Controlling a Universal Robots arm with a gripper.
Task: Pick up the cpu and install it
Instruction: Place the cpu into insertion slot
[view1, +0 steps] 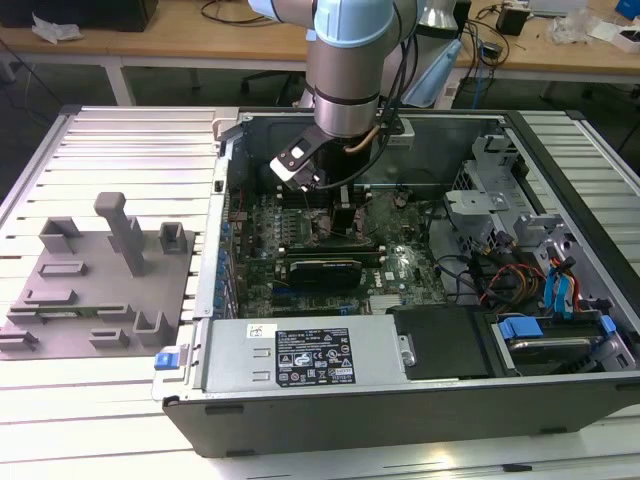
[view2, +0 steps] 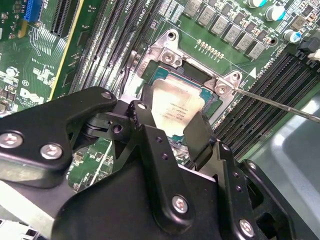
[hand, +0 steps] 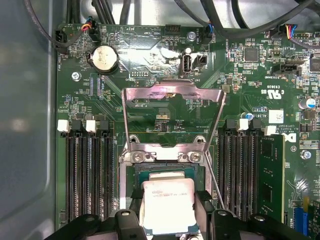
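In both wrist views the cpu (hand: 167, 206) (view2: 175, 106), a small square chip with a shiny silver top, sits between my two black fingers (hand: 134, 212), which press on its two opposite edges. My gripper (hand: 167, 212) (view2: 171, 120) is shut on it, right over the motherboard socket (hand: 131, 176), whose metal frame (view2: 172, 50) shows around the chip. I cannot tell whether the chip rests in the socket or hovers just above it. In the exterior view my gripper (view1: 345, 220) reaches down inside the open computer case (view1: 400, 400), over the middle of the board.
The socket's metal load plate (hand: 172, 112) stands flipped up, and its thin lever rod (hand: 212, 182) sticks out beside it. Dark memory slots (hand: 90, 170) flank the socket; one holds a green stick (hand: 270, 175). A grey fixture plate (view1: 100, 280) lies at the exterior view's left. Cables and drive bays (view1: 520, 270) crowd the right.
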